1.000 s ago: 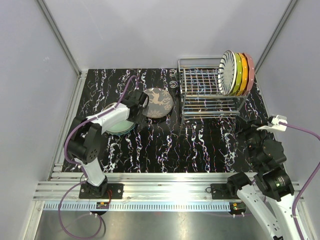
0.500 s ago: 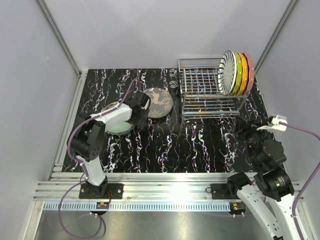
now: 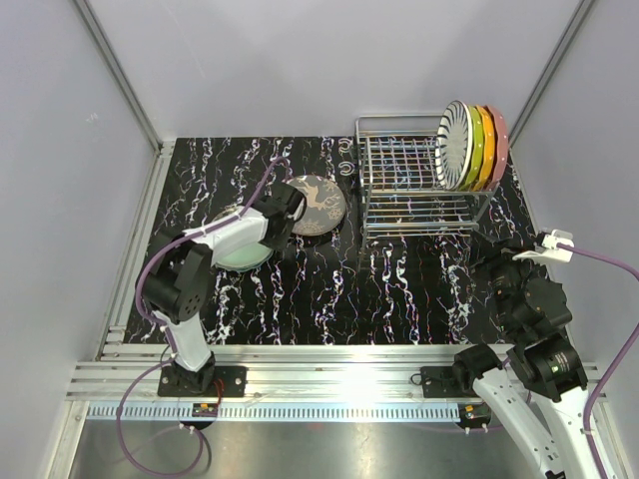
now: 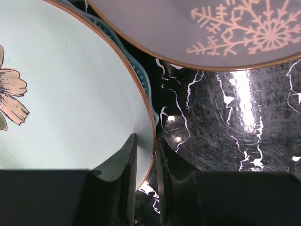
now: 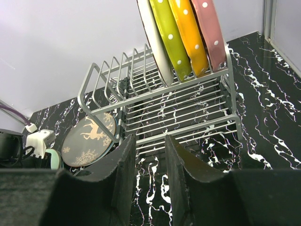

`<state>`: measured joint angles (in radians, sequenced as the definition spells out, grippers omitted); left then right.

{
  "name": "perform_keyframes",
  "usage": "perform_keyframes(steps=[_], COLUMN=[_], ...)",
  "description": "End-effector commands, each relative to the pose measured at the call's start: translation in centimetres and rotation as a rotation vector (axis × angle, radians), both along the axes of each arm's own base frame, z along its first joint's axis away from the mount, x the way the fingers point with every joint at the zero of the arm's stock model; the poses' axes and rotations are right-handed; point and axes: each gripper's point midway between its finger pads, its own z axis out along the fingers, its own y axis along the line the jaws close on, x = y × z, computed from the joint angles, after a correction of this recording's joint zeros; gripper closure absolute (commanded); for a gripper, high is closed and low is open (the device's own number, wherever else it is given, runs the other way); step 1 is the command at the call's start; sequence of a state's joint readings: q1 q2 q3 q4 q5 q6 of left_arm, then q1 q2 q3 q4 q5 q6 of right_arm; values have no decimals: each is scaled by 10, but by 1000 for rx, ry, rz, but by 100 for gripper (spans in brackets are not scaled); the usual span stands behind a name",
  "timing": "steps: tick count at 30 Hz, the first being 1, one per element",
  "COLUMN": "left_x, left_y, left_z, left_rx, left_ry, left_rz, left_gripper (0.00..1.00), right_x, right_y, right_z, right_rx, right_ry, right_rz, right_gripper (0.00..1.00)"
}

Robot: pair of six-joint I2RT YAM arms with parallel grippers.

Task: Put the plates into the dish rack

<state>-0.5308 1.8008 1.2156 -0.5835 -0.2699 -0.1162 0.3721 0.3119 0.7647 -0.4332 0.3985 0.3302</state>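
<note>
Left tool (image 4: 146, 141) clenched on the rim of the mint plate (image 4: 70, 94), one finger inside and one outside; contact looks firm but is hard to confirm. Plate lies on a blue-green plate just beside the grey plate (image 4: 188, 28). Right tool (image 5: 150, 141) part open, empty, facing the rack (image 3: 419, 212), which holds four plates (image 3: 469, 148). A second ago the left jaws were wide; right arm unchanged.

The bench (image 3: 399, 289) is black veined with white, the rack (image 3: 414, 190) silver, the striped plate (image 3: 452, 145) white and black, the yellow-green plate (image 5: 168, 33), orange plate (image 5: 188, 28) and pink plate (image 5: 209, 23) white-dotted, the grey-brown plate (image 3: 321, 203) patterned with pale deer and snowflakes, and the mint plate (image 4: 70, 103) brown-rimmed with a peach flower.
</note>
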Motion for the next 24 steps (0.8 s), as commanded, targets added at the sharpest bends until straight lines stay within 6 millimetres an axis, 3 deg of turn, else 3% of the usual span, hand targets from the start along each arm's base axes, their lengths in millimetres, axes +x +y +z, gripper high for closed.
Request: perform_keyframes(steps=[1,10,18,24], left_x=[-7,-7,-2,4], left_y=[-22,-23,-21,-12], left_z=[7,36,56,96], left_rx=[-80,-122,-141,-179], left_ry=[9,-71,-134,-266], left_rz=[-29,-28,4,63], left_gripper=[88,100,100,100], right_x=[-2,-1,0,-2], right_y=[-1,-1,1,14], right_z=[10,10,9,13], right_rx=[23,20,18,9], right_ry=[-38,-33,-28,-59], right_rz=[-1,-3,3,81], right_gripper=[62,62,62,61])
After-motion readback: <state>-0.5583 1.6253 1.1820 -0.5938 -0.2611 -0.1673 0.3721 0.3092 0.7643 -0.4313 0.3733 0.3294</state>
